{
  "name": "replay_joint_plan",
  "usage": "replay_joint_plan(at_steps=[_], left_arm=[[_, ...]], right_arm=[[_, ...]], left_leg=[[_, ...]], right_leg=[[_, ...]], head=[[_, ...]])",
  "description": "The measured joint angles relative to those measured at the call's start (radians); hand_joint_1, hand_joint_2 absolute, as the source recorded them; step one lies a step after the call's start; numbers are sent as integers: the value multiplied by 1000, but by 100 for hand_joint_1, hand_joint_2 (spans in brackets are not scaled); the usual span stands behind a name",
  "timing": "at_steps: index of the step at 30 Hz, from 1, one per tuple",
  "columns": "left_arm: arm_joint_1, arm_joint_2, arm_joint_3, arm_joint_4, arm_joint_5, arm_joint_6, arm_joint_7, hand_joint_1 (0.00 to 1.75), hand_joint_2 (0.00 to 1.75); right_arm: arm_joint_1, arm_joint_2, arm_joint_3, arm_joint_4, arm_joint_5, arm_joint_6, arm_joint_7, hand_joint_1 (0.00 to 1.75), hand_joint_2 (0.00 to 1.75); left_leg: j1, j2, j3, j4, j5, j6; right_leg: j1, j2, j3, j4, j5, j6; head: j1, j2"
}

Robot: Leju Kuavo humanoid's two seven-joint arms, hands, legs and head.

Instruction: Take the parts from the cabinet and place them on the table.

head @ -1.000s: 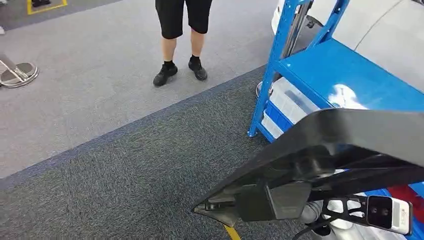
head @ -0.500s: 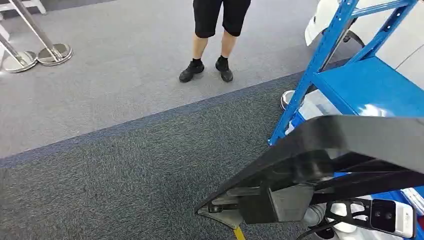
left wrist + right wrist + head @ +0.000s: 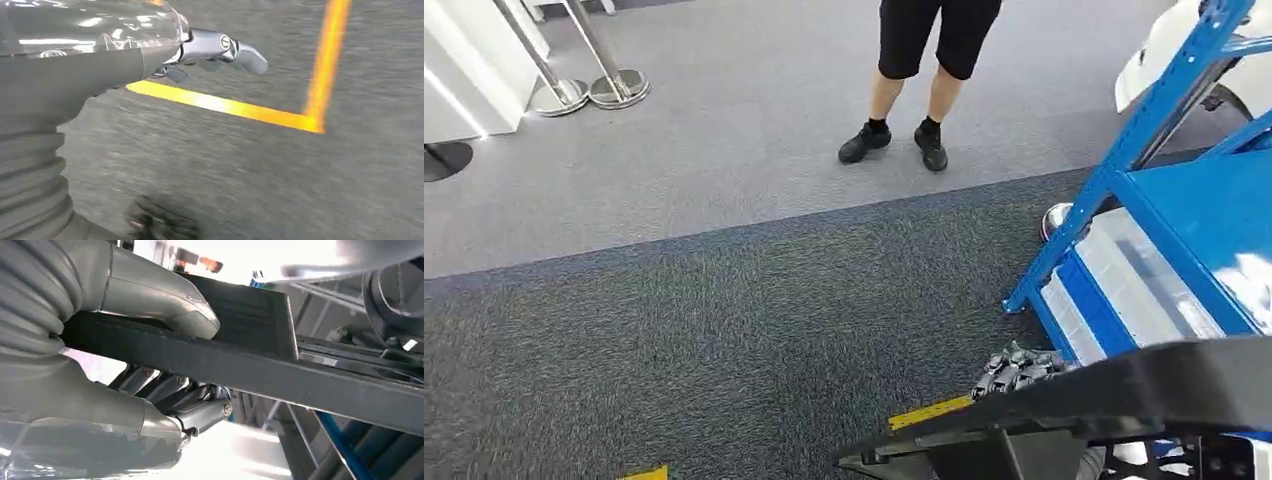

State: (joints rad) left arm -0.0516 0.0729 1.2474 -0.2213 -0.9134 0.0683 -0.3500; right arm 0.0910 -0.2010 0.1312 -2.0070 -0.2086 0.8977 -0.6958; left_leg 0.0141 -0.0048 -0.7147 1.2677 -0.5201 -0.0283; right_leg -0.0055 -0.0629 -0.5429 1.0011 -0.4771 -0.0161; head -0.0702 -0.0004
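Note:
A long black flat part (image 3: 1124,395) crosses the bottom right of the head view. My right hand (image 3: 1016,368) grips it at its near edge, dark fingers curled over it. In the right wrist view the grey thumb (image 3: 165,305) presses on one face of the black part (image 3: 280,370) and the fingers (image 3: 195,405) wrap the other face. The blue cabinet (image 3: 1159,120) stands at the right. My left hand (image 3: 210,50) hangs over the carpet with nothing in it, fingers stretched out.
A person in black shorts and shoes (image 3: 904,140) stands ahead on the light grey carpet. Clear bins (image 3: 1129,285) sit low in the cabinet. Two stanchion bases (image 3: 589,90) and a white stand (image 3: 469,75) are far left. Yellow tape (image 3: 929,410) marks the dark carpet.
The whole picture has shifted to the right, so the camera has turned left. The black part now sits lower in the head view, and my right hand's fingers show on it.

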Motion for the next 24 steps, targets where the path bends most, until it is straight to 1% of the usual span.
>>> replay_joint_plan(at_steps=[1, 2, 3, 4, 5, 6, 7, 8, 9, 10, 11, 12, 13, 14, 15, 16, 17, 18, 19, 20, 21, 22, 23, 24], left_arm=[[2, -2, -17, 0, -32, 1, 38, 0, 175], [3, -5, -31, 0, -48, -10, 84, 0, 175], [1, -14, -40, 0, -49, -22, 127, 0, 175], [-2, -27, -42, 0, -46, -24, 147, 0, 175], [-1, -41, -42, 0, -38, -23, 165, 0, 175], [3, -53, -42, 0, -35, -19, 173, 0, 175], [6, -68, -42, 0, -31, -17, 178, 0, 175], [8, -73, -42, 1, -29, -16, 179, 0, 175], [7, -79, -42, 1, -27, -17, 175, 0, 175], [3, -79, -42, 1, -23, -21, 164, 0, 175], [-1, -79, -42, 1, -19, -27, 155, 0, 175], [-4, -79, -42, 1, -16, -33, 144, 0, 175], [-6, -78, -41, 1, -12, -36, 138, 0, 175], [-6, -77, -40, 1, -7, -36, 133, 0, 175], [-6, -75, -40, 0, -5, -36, 131, 0, 175], [-6, -71, -39, 0, -1, -36, 128, 0, 175], [-8, -69, -39, 0, 1, -37, 125, 0, 175], [-9, -68, -39, 0, 1, -38, 123, 0, 175], [-14, -65, -38, 0, 1, -38, 121, 0, 175], [-14, -62, -38, 0, 1, -39, 119, 0, 175], [-11, -60, -38, 0, 1, -41, 117, 0, 175], [-8, -59, -37, 0, -1, -42, 115, 0, 175], [-8, -56, -35, 0, -1, -42, 114, 0, 175], [-8, -55, -34, 0, -1, -42, 114, 0, 175]], right_arm=[[8, 22, -8, -6, 29, 1, 0, 175, 175], [15, 55, -9, -15, 68, -11, 0, 175, 175], [24, 90, -3, -25, 106, -36, 0, 175, 175], [32, 110, 9, -31, 130, -66, 0, 175, 175], [39, 133, 34, -39, 155, -116, 0, 175, 175], [43, 151, 57, -41, 168, -149, 0, 175, 175], [44, 165, 86, -44, 174, -182, 1, 175, 175], [44, 169, 104, -48, 174, -199, 1, 175, 175], [44, 171, 117, -50, 173, -210, 1, 175, 175], [44, 176, 129, -53, 169, -221, 0, 175, 175], [44, 177, 135, -54, 169, -229, 0, 175, 175], [43, 177, 140, -54, 168, -235, 0, 175, 175], [43, 177, 145, -54, 168, -238, 0, 175, 175], [43, 178, 149, -54, 168, -240, 0, 175, 175], [43, 181, 153, -55, 168, -242, 0, 175, 175], [42, 183, 158, -57, 169, -244, 0, 175, 175], [41, 185, 161, -59, 169, -246, 0, 175, 175], [39, 185, 163, -61, 168, -249, 0, 175, 175], [40, 185, 165, -63, 168, -251, 0, 175, 175], [39, 186, 168, -65, 166, -252, 0, 175, 175], [38, 189, 169, -65, 165, -252, 0, 175, 175], [37, 191, 172, -65, 165, -252, 0, 175, 175], [37, 196, 174, -67, 165, -251, 0, 175, 175], [36, 200, 176, -70, 165, -250, 1, 175, 175]], left_leg=[[0, 7, 52, -94, 42, 2], [-1, 30, 112, -198, 80, 7], [-10, 73, 137, -251, 67, 20], [-14, 62, 141, -254, 75, 30], [-15, 51, 136, -252, 74, 33], [-18, 43, 133, -252, 72, 38], [-19, 34, 132, -255, 74, 43], [-7, 26, 141, -264, 82, 50], [-7, 16, 140, -266, 83, 55], [-7, 9, 139, -265, 85, 60], [-8, -2, 137, -265, 86, 61], [-10, -14, 135, -265, 86, 63], [-11, -27, 135, -264, 86, 63], [-12, -40, 136, -264, 86, 63], [-12, -51, 137, -263, 86, 63], [-12, -65, 139, -261, 86, 62], [-12, -79, 141, -259, 85, 60], [-10, -90, 138, -258, 84, 57], [-15, -100, 131, -249, 84, 50], [-10, -109, 125, -253, 88, 44], [-6, -120, 122, -256, 89, 36], [-4, -131, 121, -260, 93, 30], [-8, -131, 119, -255, 90, 25], [-9, -76, 111, -232, 74, 24]], right_leg=[[0, -10, 4, 0, -3, 2], [0, -20, 10, 0, -6, 5], [5, -29, 13, 0, -10, 10], [6, -33, 13, 1, -13, 16], [5, -40, 15, 1, -13, 23], [3, -48, 18, 0, -14, 26], [4, -56, 21, -2, -15, 32], [1, -41, 19, 8, -25, 41], [-1, 9, 10, 36, -48, 44], [-2, 40, -21, 102, -91, 44], [-2, 52, -60, 185, -132, 44], [-2, 56, -104, 270, -164, 45], [-1, 58, -132, 321, -172, 45], [-2, 58, -137, 322, -155, 43], [-1, 59, -121, 282, -121, 41], [-2, 64, -84, 196, -67, 37], [-2, 83, -39, 97, -15, 32], [-3, 139, -12, 26, 4, 27], [-8, 160, -7, 7, -2, 26], [-3, 143, -9, 11, -2, 26], [0, 139, -10, 12, -3, 22], [2, 129, -8, 9, 0, 17], [-10, 114, -2, -6, 6, 9], [-6, 99, 4, -13, 8, 4]], head=[[0, 0], [0, 0], [0, 0], [0, 0], [0, 0], [0, 0], [0, 0], [0, 0], [0, 0], [0, 0], [0, 0], [0, 0], [0, 0], [0, 0], [0, 0], [0, 0], [0, 0], [0, 0], [0, 0], [0, 0], [0, 0], [0, 0], [0, 0], [0, 0]])
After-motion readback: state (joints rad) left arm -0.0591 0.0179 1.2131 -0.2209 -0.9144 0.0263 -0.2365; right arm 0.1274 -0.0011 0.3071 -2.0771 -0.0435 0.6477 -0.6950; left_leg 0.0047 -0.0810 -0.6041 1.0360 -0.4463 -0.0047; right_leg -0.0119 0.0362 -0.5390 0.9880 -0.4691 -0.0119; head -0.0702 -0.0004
